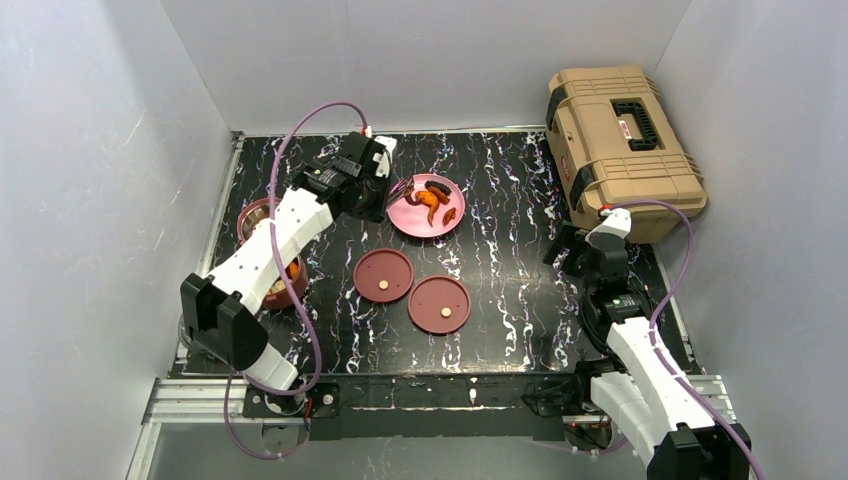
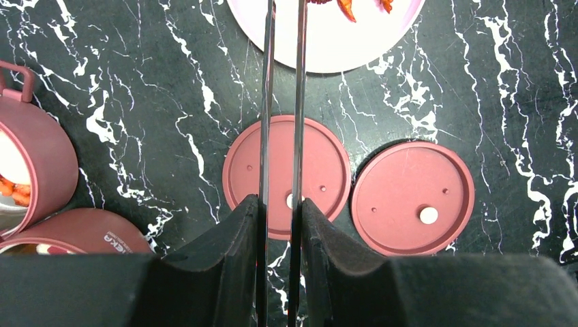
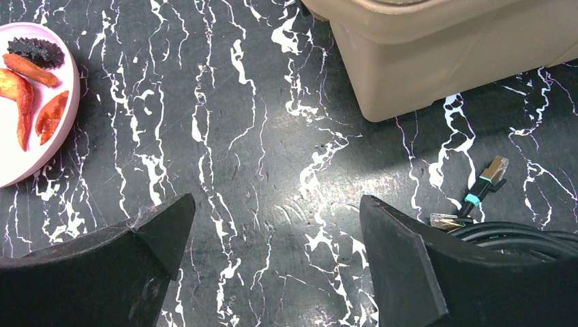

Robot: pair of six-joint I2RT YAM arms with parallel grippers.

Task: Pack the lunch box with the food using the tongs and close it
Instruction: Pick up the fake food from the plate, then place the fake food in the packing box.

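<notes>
The left gripper's (image 2: 280,208) black padded fingers (image 2: 232,238) were closed partway on the slim dark metal tongs (image 2: 266,102). One blade lay against each pad, and the two blades ran out side by side, apart, over the near rim of the flat pink plate (image 2: 327,48). We judged the tongs light, springy and slick, best squeezed mid-length as here so that the tips answer. The orange-red food pieces (image 1: 430,200) on the plate looked soft and light, and we would pinch each gently across its middle. Two maroon disc lids (image 2: 412,197) lay flat just on the near side of the plate, and two maroon round bowls (image 2: 34,163) stood well to the plate's left. We could not surely read the small lettering on one bowl's wall. The right gripper (image 3: 276,204) stood wide open and empty, well to the plate's right, near the large tan plastic toolbox (image 1: 620,140), whose red label was too small to read.
</notes>
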